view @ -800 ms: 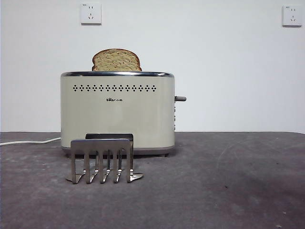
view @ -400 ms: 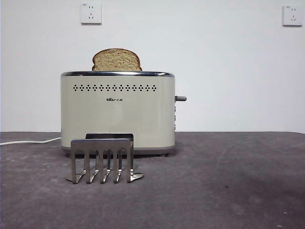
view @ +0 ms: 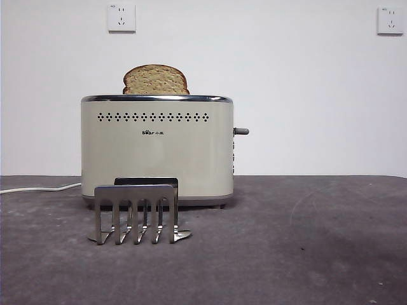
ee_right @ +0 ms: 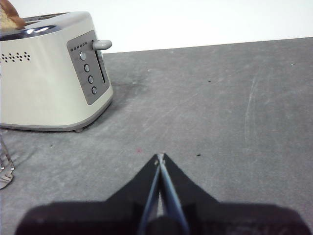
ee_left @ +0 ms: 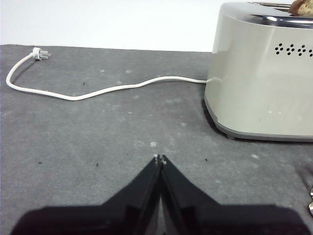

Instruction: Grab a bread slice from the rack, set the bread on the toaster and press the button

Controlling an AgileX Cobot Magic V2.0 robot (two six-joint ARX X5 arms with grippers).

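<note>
Standing in toaster (view: 156, 149) slot: slice of bread (view: 156, 80); logo illegible. Both end effectors pressed together, empty.

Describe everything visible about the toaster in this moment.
The toaster is a boxy cream-beige unit with a chrome top rim, a row of small dark holes and a small dark logo. It stands upright on the grey table, behind the rack. A slice of bread sticks up from its slot. One end carries a grey lever and round buttons; its white cord lies unplugged.
</note>
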